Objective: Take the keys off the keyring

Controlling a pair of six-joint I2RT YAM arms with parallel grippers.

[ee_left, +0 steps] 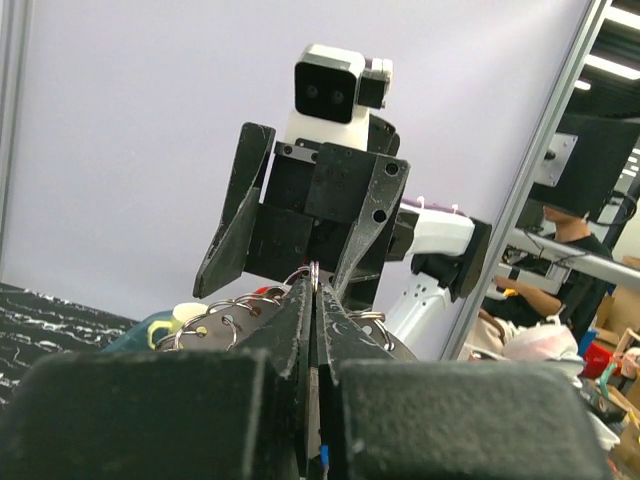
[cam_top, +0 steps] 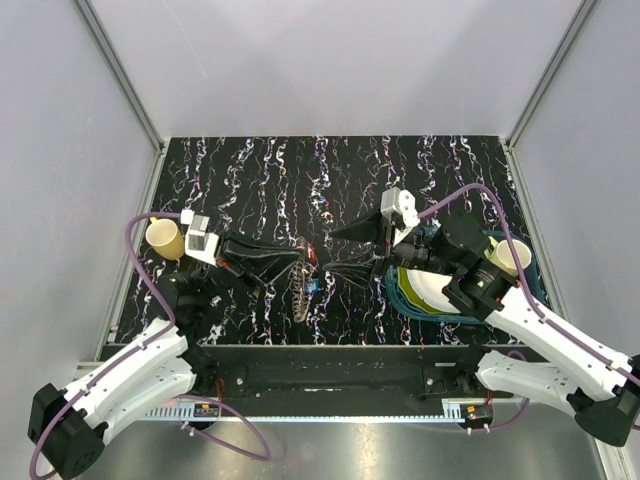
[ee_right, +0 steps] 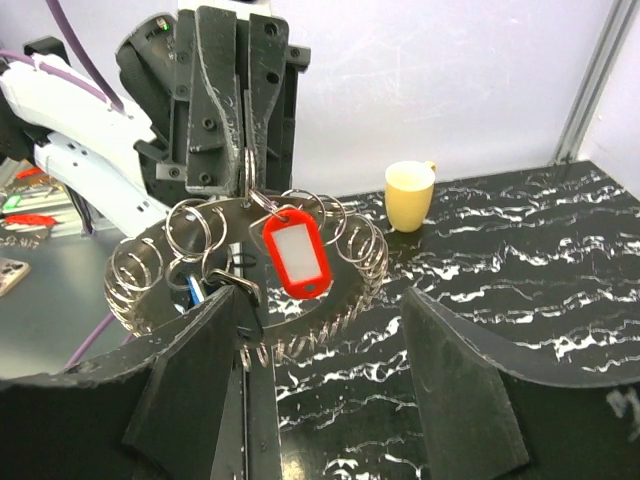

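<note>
The keyring (ee_right: 345,262), a round metal ring fringed with many small split rings, hangs above the table. My left gripper (ee_right: 246,190) is shut on its top edge, and in the left wrist view its fingertips (ee_left: 314,292) pinch one of the split rings. A red plastic key (ee_right: 297,250) tag dangles in front of the ring, and a blue key (ee_right: 196,290) sits lower left. My right gripper (ee_right: 320,385) is open and faces the ring. Its left finger (ee_right: 205,375) reaches the ring's near edge, and nothing is between the fingers. From above, the ring (cam_top: 303,292) hangs between the two grippers.
A yellow cup (cam_top: 165,238) stands at the table's left edge behind the left arm. A second cup (cam_top: 510,255) sits beside stacked plates (cam_top: 425,292) under the right arm. The dark marbled table (cam_top: 300,170) is fenced by grey walls.
</note>
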